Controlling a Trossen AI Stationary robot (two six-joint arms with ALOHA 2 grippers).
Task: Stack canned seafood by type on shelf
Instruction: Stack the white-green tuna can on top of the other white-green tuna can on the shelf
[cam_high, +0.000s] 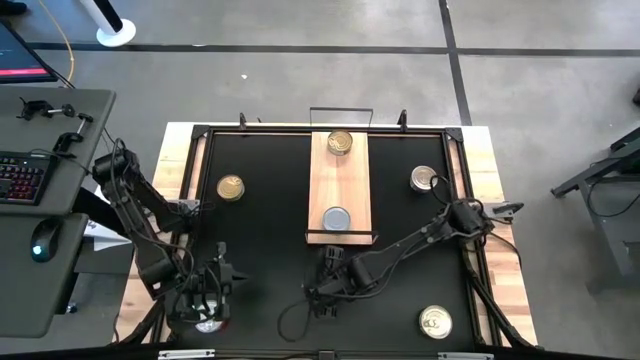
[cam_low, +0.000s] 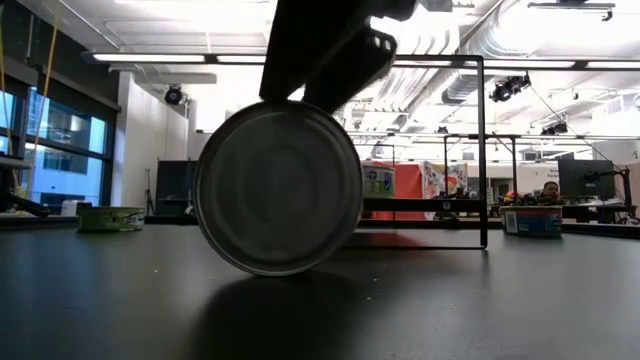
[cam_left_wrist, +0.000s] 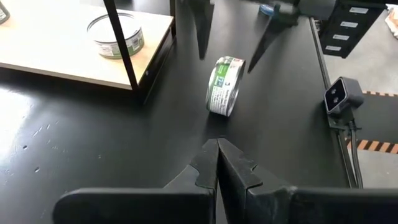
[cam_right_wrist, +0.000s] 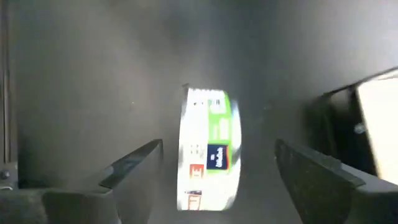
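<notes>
A: 1 tin (cam_left_wrist: 225, 86) stands on its edge on the black desk (cam_left_wrist: 74, 143), just off the near end of the shelf (cam_high: 338, 190), and the right tool (cam_right_wrist: 217, 163) hangs over it with fingers spread wide on either side, touching nothing that I can see.

B: So it holds nothing. What worries you?

A: I judge the tin could roll. It rests on its rim, and a nudge from either finger would send it across the desk or against the shelf's wire rail (cam_left_wrist: 121, 43).

B: And the shelf itself?

A: 2 tins sit on it, a gold-lidded tin (cam_high: 340, 143) at the far end and a silver-lidded tin (cam_high: 336, 218) at the near end. 4 more lie flat on the desk, well apart.

B: The left tool (cam_left_wrist: 217, 163)?

A: Fingers pressed together, empty, waiting low at the desk's near-left side, pointed toward the upright tin.
</notes>
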